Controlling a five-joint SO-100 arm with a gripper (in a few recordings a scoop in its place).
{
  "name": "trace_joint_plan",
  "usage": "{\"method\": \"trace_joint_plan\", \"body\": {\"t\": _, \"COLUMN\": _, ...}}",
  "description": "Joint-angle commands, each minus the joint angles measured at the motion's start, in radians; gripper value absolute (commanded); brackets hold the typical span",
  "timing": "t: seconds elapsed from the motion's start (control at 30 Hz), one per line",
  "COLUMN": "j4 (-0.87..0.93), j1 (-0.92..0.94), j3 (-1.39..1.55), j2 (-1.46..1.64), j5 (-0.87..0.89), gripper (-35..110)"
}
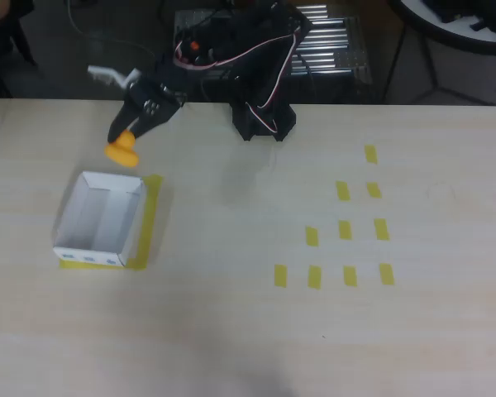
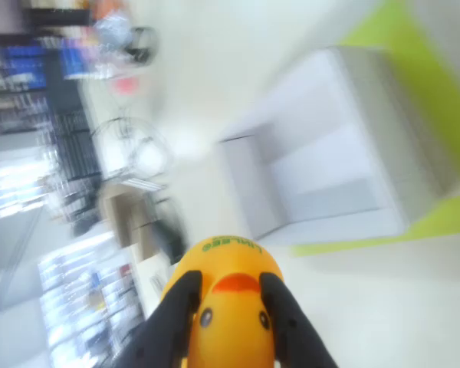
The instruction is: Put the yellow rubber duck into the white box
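Observation:
The yellow rubber duck (image 1: 121, 147) hangs in the air just beyond the far edge of the white box (image 1: 72, 215), held by my black gripper (image 1: 126, 137), which is shut on it. In the wrist view the duck (image 2: 228, 299) fills the bottom centre with a black finger on each side of its face, my gripper (image 2: 227, 326) clamped around it. The white box (image 2: 402, 153) shows blurred at the upper right, open and empty, resting on yellow tape.
Several short yellow tape strips (image 1: 345, 230) mark the right half of the table. A yellow tape strip (image 1: 151, 217) runs along the box's right side. The arm's black base (image 1: 263, 118) stands at the table's far edge.

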Motion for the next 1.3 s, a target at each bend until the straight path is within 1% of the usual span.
{"method": "trace_joint_plan", "body": {"t": 0.0, "j4": -0.044, "j1": 0.028, "j3": -0.190, "j2": -0.245, "j5": 0.000, "gripper": 0}}
{"method": "trace_joint_plan", "body": {"t": 0.2, "j4": -0.037, "j1": 0.023, "j3": -0.399, "j2": -0.485, "j5": 0.035, "gripper": 0}}
{"method": "trace_joint_plan", "body": {"t": 0.53, "j4": -0.009, "j1": -0.012, "j3": -0.595, "j2": -0.614, "j5": 0.078, "gripper": 0}}
{"method": "trace_joint_plan", "body": {"t": 0.7, "j4": 0.135, "j1": -0.028, "j3": -0.678, "j2": -0.689, "j5": 0.137, "gripper": 0}}
{"method": "trace_joint_plan", "body": {"t": 0.9, "j4": 0.241, "j1": -0.038, "j3": -0.684, "j2": -0.750, "j5": 0.155, "gripper": 0}}
{"method": "trace_joint_plan", "body": {"t": 1.27, "j4": 0.290, "j1": -0.034, "j3": -0.816, "j2": -0.828, "j5": 0.173, "gripper": 0}}
